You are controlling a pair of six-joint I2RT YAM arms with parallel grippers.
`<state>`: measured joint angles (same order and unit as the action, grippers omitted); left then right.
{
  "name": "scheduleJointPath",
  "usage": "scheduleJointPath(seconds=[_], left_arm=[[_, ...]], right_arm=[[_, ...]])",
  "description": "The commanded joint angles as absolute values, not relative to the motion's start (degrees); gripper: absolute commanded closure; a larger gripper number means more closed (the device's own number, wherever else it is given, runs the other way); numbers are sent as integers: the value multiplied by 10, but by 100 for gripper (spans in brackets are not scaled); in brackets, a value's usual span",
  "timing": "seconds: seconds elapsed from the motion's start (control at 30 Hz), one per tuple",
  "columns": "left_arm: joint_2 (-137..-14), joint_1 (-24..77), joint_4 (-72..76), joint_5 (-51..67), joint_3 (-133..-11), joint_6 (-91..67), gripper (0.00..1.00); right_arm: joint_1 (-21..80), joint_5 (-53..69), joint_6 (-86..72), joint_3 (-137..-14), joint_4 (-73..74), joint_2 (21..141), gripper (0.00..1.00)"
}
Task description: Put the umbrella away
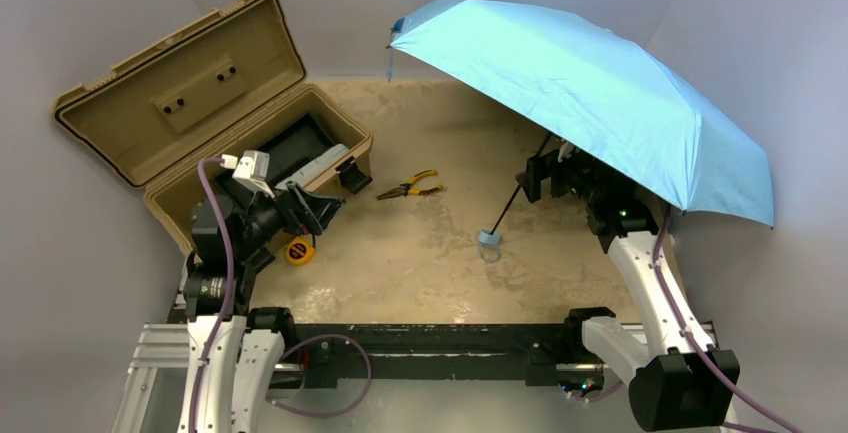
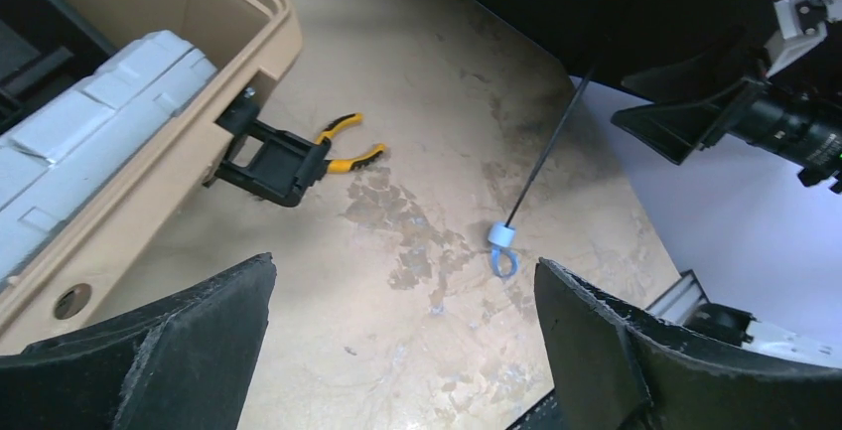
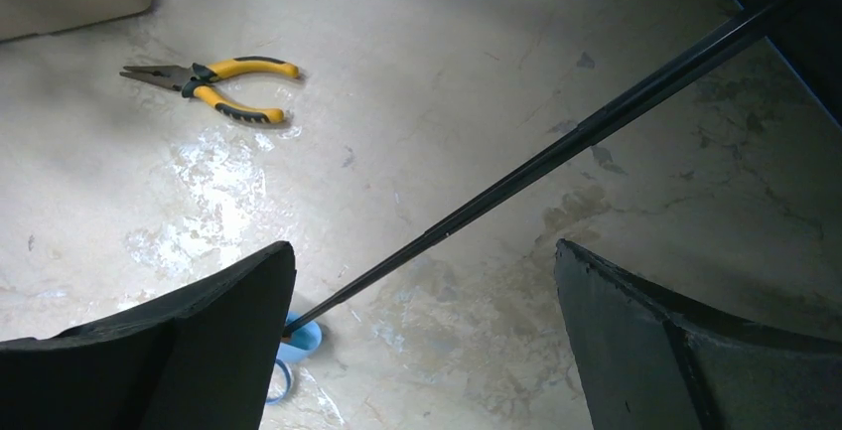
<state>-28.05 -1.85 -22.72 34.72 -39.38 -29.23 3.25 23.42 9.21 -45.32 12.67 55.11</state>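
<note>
The bench (image 1: 420, 253) fills the middle. The umbrella (image 1: 590, 93) stands open at upper right. Its canopy (image 1: 640, 123) is tilted, and its long axis runs along the black shaft (image 3: 556, 152), slanting down-left to the blue handle (image 1: 489, 238), which rests on the bench at centre. An open tan case (image 1: 150, 103) sits upper left.

The left arm (image 1: 225, 243) is folded low beside the case, with the left tool (image 2: 405, 281) spread apart and empty. The right arm (image 1: 640, 273) reaches under the canopy. The right tool (image 3: 425, 261) is spread apart too, gripping nothing; in the wrist view the shaft crosses between its fingers. The pliers (image 1: 410, 188) lie between case and handle.

Open tan case (image 1: 200, 93), yellow-handled pliers (image 1: 410, 188) nearby on tabletop (image 1: 420, 263)
</note>
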Motion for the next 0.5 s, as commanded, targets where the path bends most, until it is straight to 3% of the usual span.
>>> scheduleJointPath(seconds=[0.0, 0.27, 0.47], left_arm=[[-277, -17, -191, 402, -385, -323, 0], [-264, -17, -194, 408, -379, -341, 0], [-262, -17, -186, 405, -372, -355, 0]], right_arm=[[31, 240, 117, -477, 126, 546, 1], [33, 308, 297, -469, 195, 544, 1], [22, 288, 273, -509, 240, 616, 1]])
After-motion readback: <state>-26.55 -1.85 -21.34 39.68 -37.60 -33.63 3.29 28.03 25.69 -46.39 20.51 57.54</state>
